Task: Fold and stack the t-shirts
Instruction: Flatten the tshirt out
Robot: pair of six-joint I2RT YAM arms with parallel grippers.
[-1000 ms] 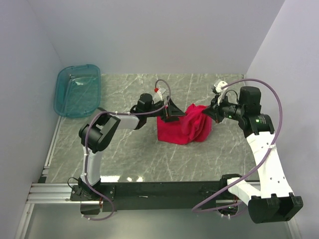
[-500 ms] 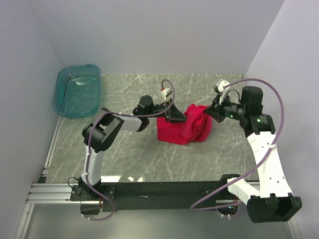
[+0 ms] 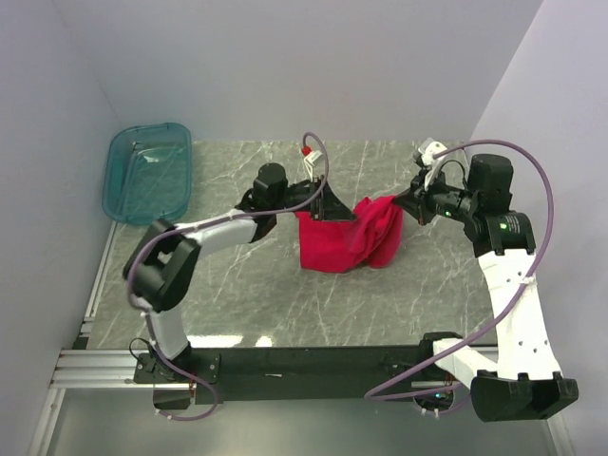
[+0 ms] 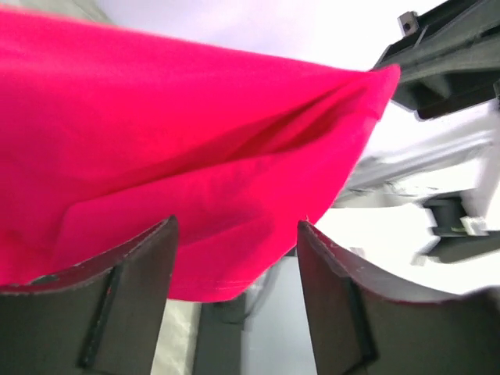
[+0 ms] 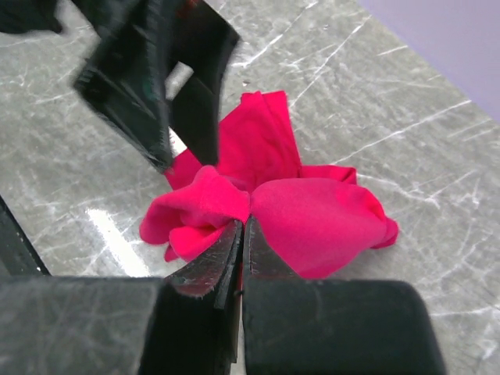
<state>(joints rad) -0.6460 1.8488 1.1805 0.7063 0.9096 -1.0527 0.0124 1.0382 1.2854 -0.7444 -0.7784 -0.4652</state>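
The red t-shirt (image 3: 344, 245) sits bunched at mid-counter (image 3: 285, 290). The right gripper (image 3: 407, 200) is clenched on its raised corner. The left gripper (image 3: 323, 207), jaws apart, is against the opposite edge.

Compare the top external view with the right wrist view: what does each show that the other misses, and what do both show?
Only the top external view shows the teal tub at the far left and the black base rail at the near edge. Only the right wrist view shows how the right gripper is shut, pinching cloth at its tips. Both show the red t-shirt bunched on the marble table and the left gripper at its edge.
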